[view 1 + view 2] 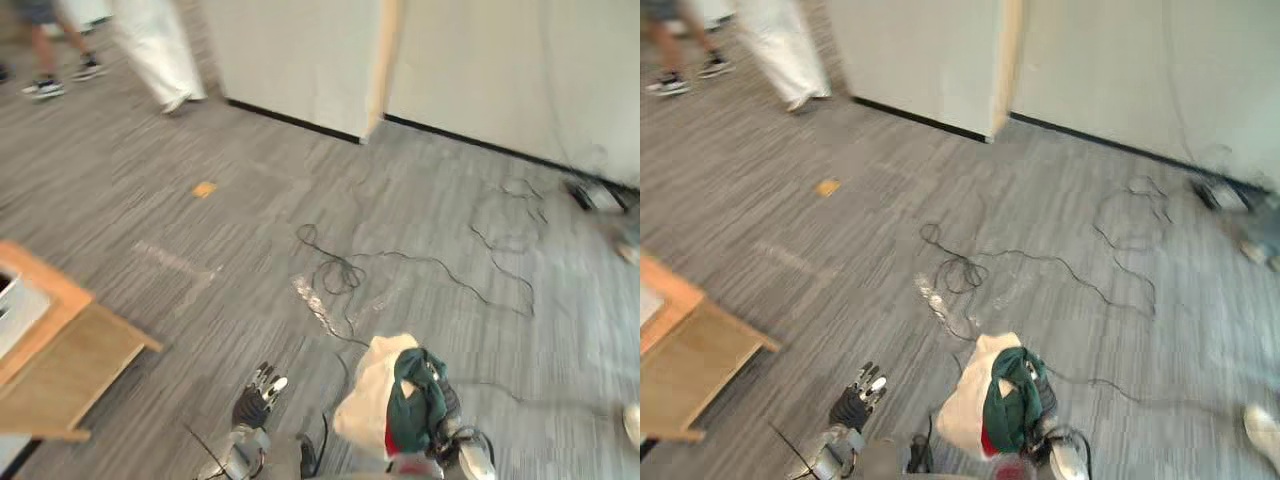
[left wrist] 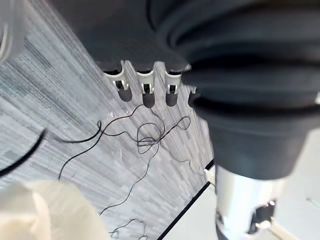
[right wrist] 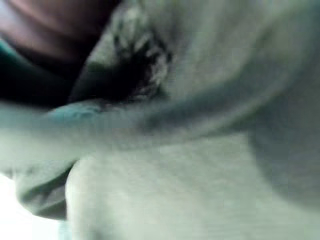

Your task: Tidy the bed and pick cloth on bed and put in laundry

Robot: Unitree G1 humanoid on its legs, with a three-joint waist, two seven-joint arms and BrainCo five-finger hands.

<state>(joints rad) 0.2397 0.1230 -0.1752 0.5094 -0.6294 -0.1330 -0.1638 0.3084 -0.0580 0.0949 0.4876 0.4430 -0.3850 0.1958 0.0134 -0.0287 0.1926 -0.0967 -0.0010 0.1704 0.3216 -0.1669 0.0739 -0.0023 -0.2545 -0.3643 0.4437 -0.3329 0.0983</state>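
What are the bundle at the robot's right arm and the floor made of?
Bundle of clothes: soft fabric, cream and dark green, matte, crumpled in folds. Floor: probably low-pile carpet, grey with fine streaks, no shine.

A grey striped carpet floor (image 1: 200, 130) runs to white walls (image 1: 500, 60) with a dark baseboard (image 1: 290, 120) and a pale wooden corner edge (image 1: 383, 60), thin black cables (image 1: 335, 272) lying loose on it, low light-wood furniture (image 1: 70, 370) at the left.
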